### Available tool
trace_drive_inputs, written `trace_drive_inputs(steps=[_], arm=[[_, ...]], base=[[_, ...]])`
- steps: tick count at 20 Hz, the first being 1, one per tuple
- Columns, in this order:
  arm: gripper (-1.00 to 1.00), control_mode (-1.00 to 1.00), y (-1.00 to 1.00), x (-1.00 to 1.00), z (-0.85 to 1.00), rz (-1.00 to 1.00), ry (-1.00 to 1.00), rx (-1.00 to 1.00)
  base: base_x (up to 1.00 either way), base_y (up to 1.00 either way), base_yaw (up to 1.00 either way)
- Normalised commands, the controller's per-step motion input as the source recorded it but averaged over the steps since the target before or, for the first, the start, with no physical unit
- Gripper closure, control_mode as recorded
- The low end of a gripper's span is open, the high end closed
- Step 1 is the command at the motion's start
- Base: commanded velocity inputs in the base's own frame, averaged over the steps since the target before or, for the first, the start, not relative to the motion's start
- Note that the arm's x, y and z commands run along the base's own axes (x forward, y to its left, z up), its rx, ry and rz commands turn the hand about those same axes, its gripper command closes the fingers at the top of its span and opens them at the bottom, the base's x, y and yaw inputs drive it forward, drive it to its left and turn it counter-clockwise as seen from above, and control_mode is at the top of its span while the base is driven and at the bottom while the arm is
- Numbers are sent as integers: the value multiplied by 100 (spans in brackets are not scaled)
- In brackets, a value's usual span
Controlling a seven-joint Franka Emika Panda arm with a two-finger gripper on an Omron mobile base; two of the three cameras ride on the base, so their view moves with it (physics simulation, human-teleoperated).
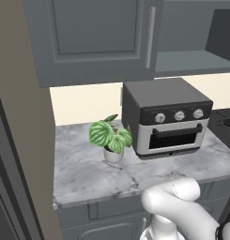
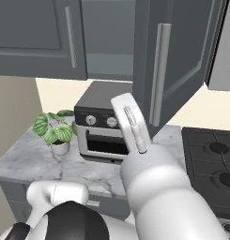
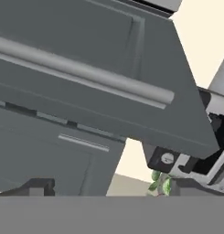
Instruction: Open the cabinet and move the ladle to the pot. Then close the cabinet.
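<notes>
Above the toaster oven [image 2: 104, 129], the cabinet [image 2: 175, 61] stands open.

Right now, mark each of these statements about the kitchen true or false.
1. The right door of the cabinet stands open. True.
2. The left door is open too. False: it is shut.
3. A potted plant stands left of the toaster oven on the marble counter. True.
4. The toaster oven's door hangs open. False: it is shut.
5. A stove lies right of the counter. True.
</notes>
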Motion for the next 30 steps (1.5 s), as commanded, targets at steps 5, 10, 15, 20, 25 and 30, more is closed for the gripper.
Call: trace_drive_inputs(steps=[5,10,15,20,25,30], arm=[[-100,-100,-12,49,-21,0,-11,30],[-100,-100,-13,82,-8,0,-7,25],[-100,-100,-22,83,-3,0,-3,20],[-100,-100,-34,52,-5,0,0,17],[-100,-100,-6,58,-9,0,0,15],[-100,-100,8,70,-5,1,0,12]], base=[[0,0,0],[0,0,0],[0,0,0],[0,0,0],[0,0,0],[0,0,0]])
